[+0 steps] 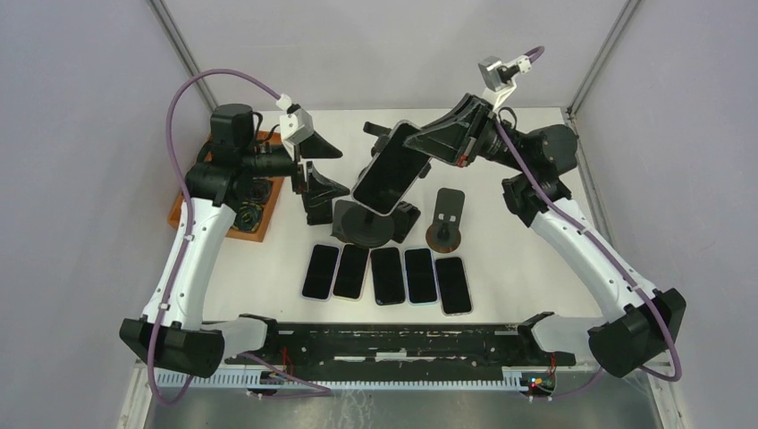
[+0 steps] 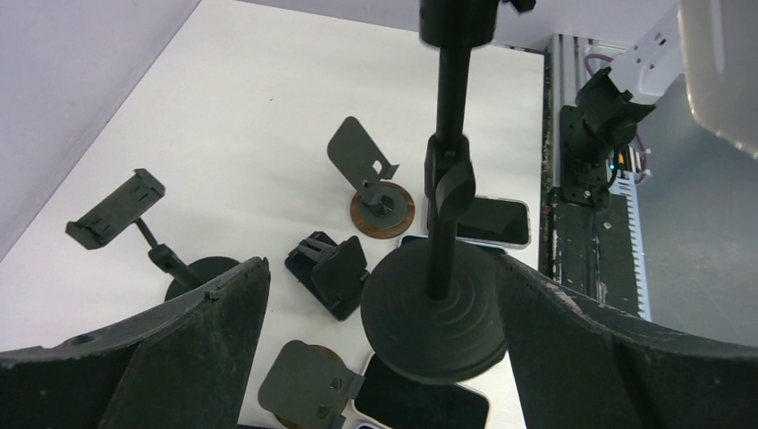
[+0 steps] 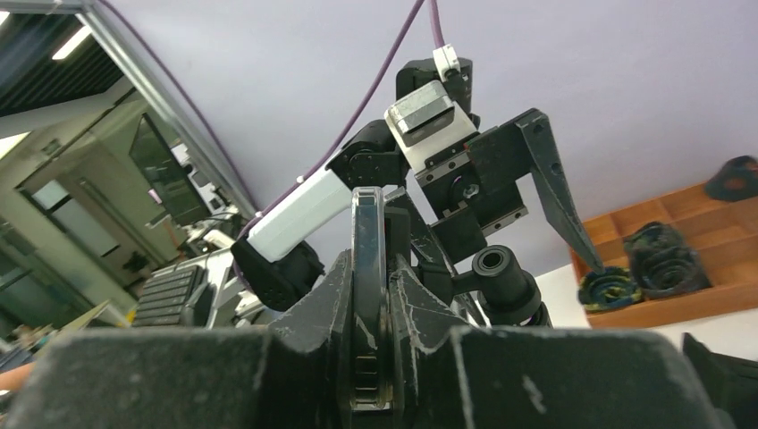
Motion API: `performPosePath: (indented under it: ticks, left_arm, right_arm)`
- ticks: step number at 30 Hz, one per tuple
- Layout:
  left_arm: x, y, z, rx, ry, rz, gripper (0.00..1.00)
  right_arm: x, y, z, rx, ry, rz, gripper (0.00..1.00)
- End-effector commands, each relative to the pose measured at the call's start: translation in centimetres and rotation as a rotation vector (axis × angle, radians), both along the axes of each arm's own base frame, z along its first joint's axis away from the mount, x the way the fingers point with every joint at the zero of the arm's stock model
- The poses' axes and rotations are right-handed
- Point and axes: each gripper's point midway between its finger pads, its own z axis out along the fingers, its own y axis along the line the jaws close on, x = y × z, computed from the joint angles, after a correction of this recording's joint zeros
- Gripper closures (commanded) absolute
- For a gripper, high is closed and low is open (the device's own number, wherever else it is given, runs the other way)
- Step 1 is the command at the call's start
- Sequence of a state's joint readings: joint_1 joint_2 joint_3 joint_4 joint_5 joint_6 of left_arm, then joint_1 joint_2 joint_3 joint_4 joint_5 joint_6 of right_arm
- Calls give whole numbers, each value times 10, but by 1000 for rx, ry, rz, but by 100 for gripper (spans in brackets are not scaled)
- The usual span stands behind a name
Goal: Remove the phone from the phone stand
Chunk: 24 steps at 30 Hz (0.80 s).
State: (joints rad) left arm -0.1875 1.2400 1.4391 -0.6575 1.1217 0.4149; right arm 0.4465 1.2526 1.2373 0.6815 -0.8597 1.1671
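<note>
Right wrist view: the right gripper (image 3: 368, 279) is seen clamped on the phone (image 3: 368, 223), gripped across its thickness so it can be drawn from the phone stand (image 1: 362, 223). The phone is held tilted at the stand's head, above the table (image 1: 536, 268). The left gripper (image 2: 383, 268) is spread wide either side of that stand without touching it, probably placed there to steady it.

Left arm (image 1: 190, 243): elbow bent, wrist turned inward. Left pincer (image 1: 327, 170): fingers spread wide. Right arm (image 1: 583, 243): raised, reaching inward over counter. Right pincer (image 1: 416, 143): fingers pinched tight on phone (image 1: 387, 172) edge.
</note>
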Motion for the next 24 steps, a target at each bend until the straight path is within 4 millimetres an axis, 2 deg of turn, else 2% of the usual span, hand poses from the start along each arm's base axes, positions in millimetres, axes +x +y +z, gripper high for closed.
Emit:
performPosePath:
  ticks: [1, 5, 14, 21, 24]
  left_arm:
    - [-26, -3, 4, -38, 8, -87, 0]
    - [-39, -6, 4, -58, 37, -137, 0]
    - [-58, -13, 10, -76, 31, -203, 0]
    - [-66, -22, -7, -61, 95, -230, 1]
    - [-70, -22, -17, -50, 116, -229, 6]
  right_arm:
    - [-31, -3, 53, 176, -144, 22, 100]
    - [-40, 8, 52, 186, -141, 62, 100]
    - [-44, 34, 49, 180, -130, 111, 100]
    - [-46, 53, 44, 180, -127, 141, 100]
    - [-48, 55, 44, 185, -132, 149, 100]
